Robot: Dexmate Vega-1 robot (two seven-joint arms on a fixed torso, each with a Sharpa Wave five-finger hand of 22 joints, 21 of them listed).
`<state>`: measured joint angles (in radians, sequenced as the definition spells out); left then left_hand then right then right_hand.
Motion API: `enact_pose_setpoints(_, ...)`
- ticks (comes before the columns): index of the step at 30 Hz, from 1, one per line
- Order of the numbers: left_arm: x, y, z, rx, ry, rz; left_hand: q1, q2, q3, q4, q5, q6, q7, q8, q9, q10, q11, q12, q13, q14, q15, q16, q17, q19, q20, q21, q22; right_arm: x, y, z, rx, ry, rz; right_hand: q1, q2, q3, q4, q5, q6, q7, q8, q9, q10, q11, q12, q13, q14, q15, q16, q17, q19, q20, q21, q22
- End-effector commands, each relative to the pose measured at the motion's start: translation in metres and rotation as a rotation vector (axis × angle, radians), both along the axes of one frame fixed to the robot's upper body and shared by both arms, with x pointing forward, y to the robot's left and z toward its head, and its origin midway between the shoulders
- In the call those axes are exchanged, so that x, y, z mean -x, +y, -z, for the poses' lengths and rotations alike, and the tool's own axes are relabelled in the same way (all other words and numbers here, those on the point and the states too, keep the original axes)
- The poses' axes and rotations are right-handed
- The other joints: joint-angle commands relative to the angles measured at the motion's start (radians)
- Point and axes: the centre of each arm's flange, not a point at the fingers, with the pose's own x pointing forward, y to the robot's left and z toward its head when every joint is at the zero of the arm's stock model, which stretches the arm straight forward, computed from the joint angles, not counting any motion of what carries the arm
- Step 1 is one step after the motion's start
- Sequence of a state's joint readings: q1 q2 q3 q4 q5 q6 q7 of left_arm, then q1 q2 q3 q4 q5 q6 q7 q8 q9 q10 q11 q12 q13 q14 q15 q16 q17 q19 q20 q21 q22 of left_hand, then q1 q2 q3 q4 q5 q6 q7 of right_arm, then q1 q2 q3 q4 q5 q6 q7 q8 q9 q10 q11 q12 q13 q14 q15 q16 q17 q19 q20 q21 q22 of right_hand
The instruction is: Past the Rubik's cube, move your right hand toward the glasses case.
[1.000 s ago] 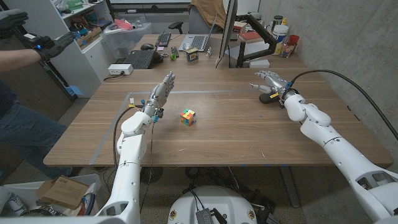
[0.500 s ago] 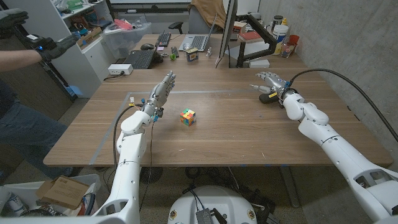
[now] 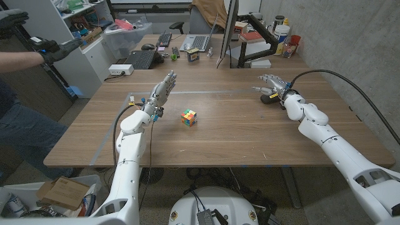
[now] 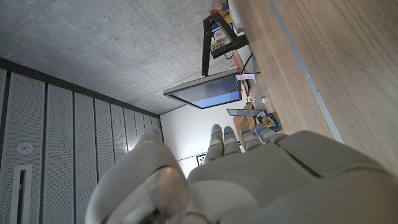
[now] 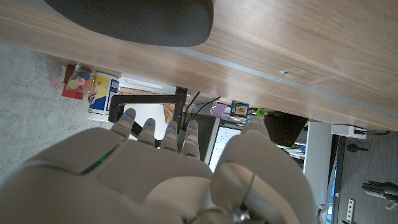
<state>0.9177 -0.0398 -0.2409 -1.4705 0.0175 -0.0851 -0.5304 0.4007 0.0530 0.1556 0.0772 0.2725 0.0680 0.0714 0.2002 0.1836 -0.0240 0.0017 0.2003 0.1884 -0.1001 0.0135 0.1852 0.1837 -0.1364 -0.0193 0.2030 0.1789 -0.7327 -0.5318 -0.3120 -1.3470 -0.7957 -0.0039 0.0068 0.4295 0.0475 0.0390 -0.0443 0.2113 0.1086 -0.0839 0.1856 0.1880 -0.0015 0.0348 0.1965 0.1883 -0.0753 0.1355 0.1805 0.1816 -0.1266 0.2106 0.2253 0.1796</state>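
Note:
The Rubik's cube (image 3: 189,117) sits near the middle of the wooden table (image 3: 237,134). My right hand (image 3: 272,85) hovers far to the cube's right with its fingers spread and nothing in them, just over the dark glasses case (image 3: 268,98). In the right wrist view the case (image 5: 134,18) lies on the wood beneath my right hand (image 5: 168,171). My left hand (image 3: 160,94) stands raised to the left of the cube, fingers straight and apart, holding nothing; the left wrist view shows the palm side of this left hand (image 4: 242,180).
A monitor (image 3: 229,31), a black monitor arm (image 3: 262,34), keyboards (image 3: 140,59), a laptop (image 3: 198,42) and small clutter line the far edge. A second small cube (image 3: 193,55) stands there. A person's gloved hand (image 3: 56,47) reaches in at the far left.
My right hand and forearm have sunk slightly, staying over the glasses case. The person's gloved hand has moved a little. The cube and my left hand are unmoved.

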Motion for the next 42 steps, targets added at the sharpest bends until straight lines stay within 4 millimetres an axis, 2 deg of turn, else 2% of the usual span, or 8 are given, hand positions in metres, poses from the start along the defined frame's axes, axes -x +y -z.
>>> enact_pose_setpoints(1, -0.001, -0.001, 0.001, -0.029, 0.017, 0.005, 0.005, 0.009, -0.003, -0.002, 0.0, 0.008, 0.002, 0.007, 0.005, -0.007, -0.005, 0.001, 0.002, -0.011, 0.003, 0.001, 0.002, -0.003, 0.008, -0.001, 0.006, -0.007, -0.004, 0.003, -0.029, 0.035, 0.023, 0.003, -0.014, -0.002, -0.006, 0.004, 0.012, -0.001, 0.008, 0.006, 0.012, 0.007, 0.008, 0.002, 0.004, -0.001, 0.006, 0.002, -0.015, 0.003, -0.007, 0.001)
enact_pose_setpoints(16, -0.001, 0.003, 0.004, -0.022, 0.019, 0.002, 0.007, 0.011, -0.004, -0.002, -0.001, 0.009, 0.002, 0.006, 0.005, -0.011, -0.004, 0.0, 0.002, -0.013, 0.006, 0.001, 0.002, -0.005, 0.008, -0.001, 0.006, -0.014, -0.005, 0.01, -0.033, 0.079, 0.046, 0.002, -0.014, -0.003, -0.007, 0.004, 0.014, -0.002, 0.01, 0.006, 0.012, 0.004, 0.01, 0.002, 0.005, -0.005, 0.007, 0.002, -0.023, 0.003, -0.014, 0.002)
enact_pose_setpoints(42, -0.002, 0.005, 0.012, -0.008, 0.031, -0.002, 0.009, 0.014, -0.006, -0.003, -0.003, 0.01, 0.003, 0.005, 0.005, -0.011, -0.002, 0.001, 0.002, -0.017, 0.01, 0.001, 0.002, -0.008, 0.006, 0.0, 0.006, -0.021, -0.008, 0.009, -0.023, 0.114, 0.048, 0.002, -0.014, -0.005, -0.01, 0.005, 0.019, -0.003, 0.013, 0.006, 0.025, 0.005, 0.017, 0.002, 0.023, -0.008, 0.013, 0.002, 0.004, 0.001, -0.008, 0.003)
